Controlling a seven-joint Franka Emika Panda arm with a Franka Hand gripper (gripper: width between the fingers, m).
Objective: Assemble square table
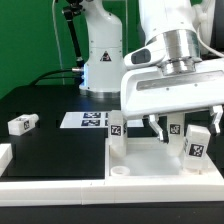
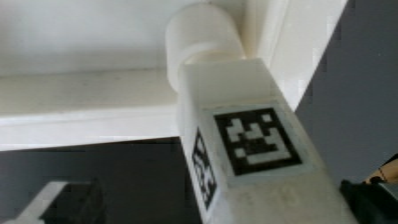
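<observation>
The white square table top (image 1: 150, 160) lies flat in the front of the exterior view. One tagged white leg (image 1: 115, 128) stands at its far corner on the exterior view's left, and a second (image 1: 175, 128) stands behind my hand. A third leg (image 1: 197, 148), slightly tilted, stands near the top's right side, between my fingers. In the wrist view this leg (image 2: 249, 130) fills the middle, and its far end meets the top's rim (image 2: 89, 90). My gripper (image 1: 186, 126) (image 2: 214, 198) is open around it. One finger (image 2: 379, 178) is close to the leg and the other (image 2: 54, 200) is apart. A fourth leg (image 1: 22, 124) lies loose at left.
The marker board (image 1: 85, 120) lies flat behind the table top. A white rail (image 1: 5, 158) sits at the left edge and another (image 1: 60, 190) runs along the front. The robot base (image 1: 100, 55) stands at the back.
</observation>
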